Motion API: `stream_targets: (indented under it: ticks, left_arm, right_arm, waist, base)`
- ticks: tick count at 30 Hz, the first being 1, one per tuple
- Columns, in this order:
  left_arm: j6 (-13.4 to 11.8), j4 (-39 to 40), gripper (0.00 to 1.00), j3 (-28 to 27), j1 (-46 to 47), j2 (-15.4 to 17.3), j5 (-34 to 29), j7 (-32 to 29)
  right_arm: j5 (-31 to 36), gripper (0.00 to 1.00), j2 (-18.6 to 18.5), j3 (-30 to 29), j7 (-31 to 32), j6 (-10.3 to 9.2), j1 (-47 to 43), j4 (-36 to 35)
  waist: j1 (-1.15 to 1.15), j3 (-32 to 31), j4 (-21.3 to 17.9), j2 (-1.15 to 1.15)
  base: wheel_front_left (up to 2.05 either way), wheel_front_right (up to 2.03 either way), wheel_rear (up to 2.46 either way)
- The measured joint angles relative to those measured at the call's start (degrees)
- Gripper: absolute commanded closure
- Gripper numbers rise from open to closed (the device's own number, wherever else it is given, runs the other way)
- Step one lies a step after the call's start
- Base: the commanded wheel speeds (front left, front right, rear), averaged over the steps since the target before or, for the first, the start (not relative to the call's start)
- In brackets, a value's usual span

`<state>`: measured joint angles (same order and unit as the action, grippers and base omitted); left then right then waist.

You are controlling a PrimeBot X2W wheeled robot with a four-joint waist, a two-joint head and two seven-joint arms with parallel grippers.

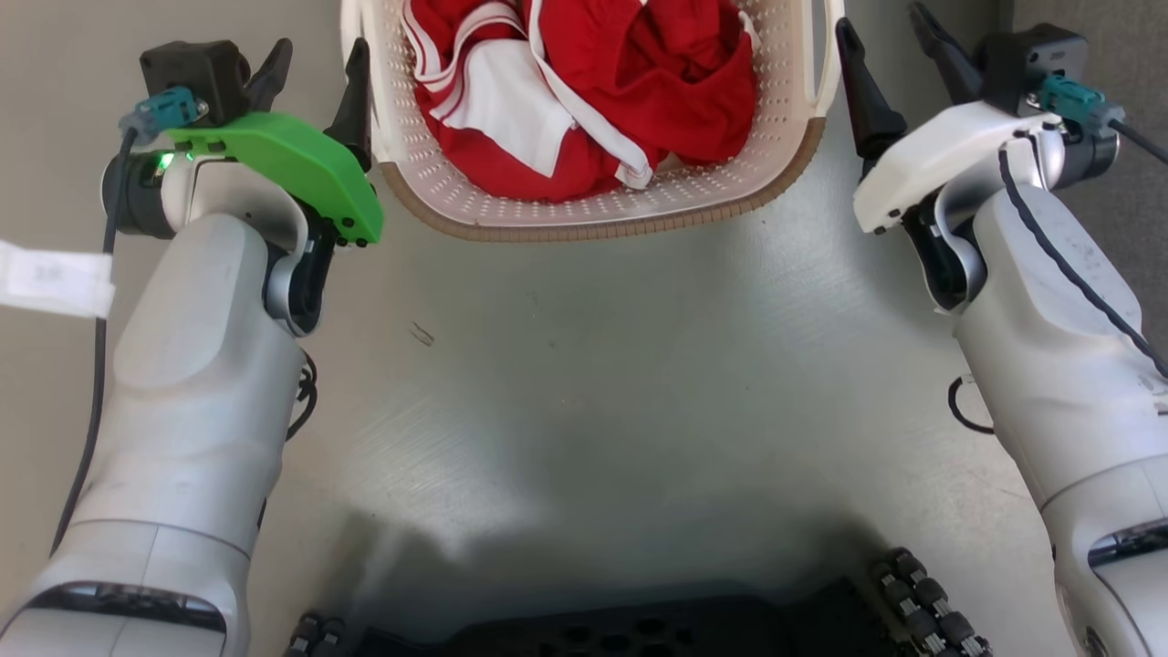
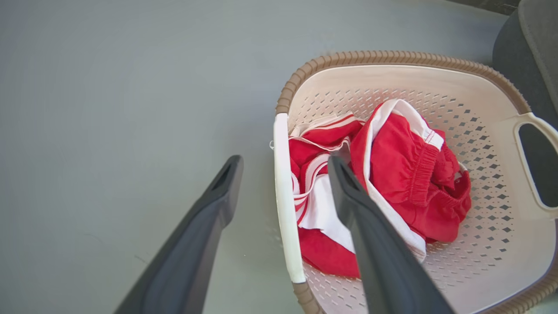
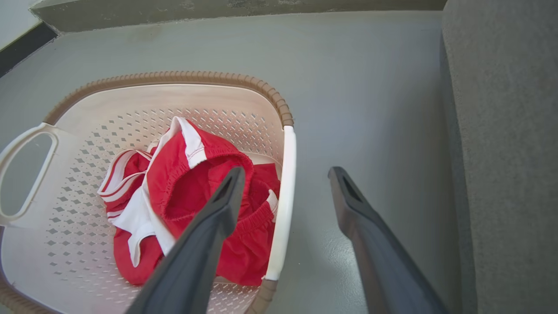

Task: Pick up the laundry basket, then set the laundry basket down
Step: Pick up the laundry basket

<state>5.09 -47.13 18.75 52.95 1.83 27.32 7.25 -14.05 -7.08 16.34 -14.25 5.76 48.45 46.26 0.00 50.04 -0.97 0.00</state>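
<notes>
**Both handles framed, nothing gripped yet**

The grey floor [image 1: 584, 383] is flat. The laundry basket [image 1: 584, 228] stands on it at the far middle, in front of the robot. A grey padded seat [image 3: 501, 152] is near its right side, with a strip of floor between them. Red-and-white clothes [image 1: 593, 91] lie in a loose heap inside the basket, below the rim.

The left gripper [image 1: 319, 55] waits at the basket's left side and the right gripper [image 1: 881, 23] at its right side. Both have their fingers spread wide and hold nothing. In each wrist view a white bar runs between the two fingers: the left handle [image 2: 285, 196] and the right handle [image 3: 283, 200].

I judge the step in hand is to close on both handles. To do it well, both arms should reach the same height and close together on the middle of each bar. The inner fingers should stay clear of the cloth. After that the lift should be even, so that the basket does not tilt.
</notes>
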Motion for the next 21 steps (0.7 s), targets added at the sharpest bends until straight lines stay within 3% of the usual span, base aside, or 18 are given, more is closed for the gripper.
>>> stream_targets:
  ticks: [21]
  left_arm:
    - [1.5, -10.0, 0.00, 0.1, 6.5, -0.5, 3.1, -2.0]
  right_arm:
    - [0.0, 0.00, 1.8, 2.5, 0.0, 0.77, 6.5, 7.6]
  waist:
    - [0.00, 6.4, -1.9, 0.00]
  base:
    - [0.00, 0.00, 0.00]
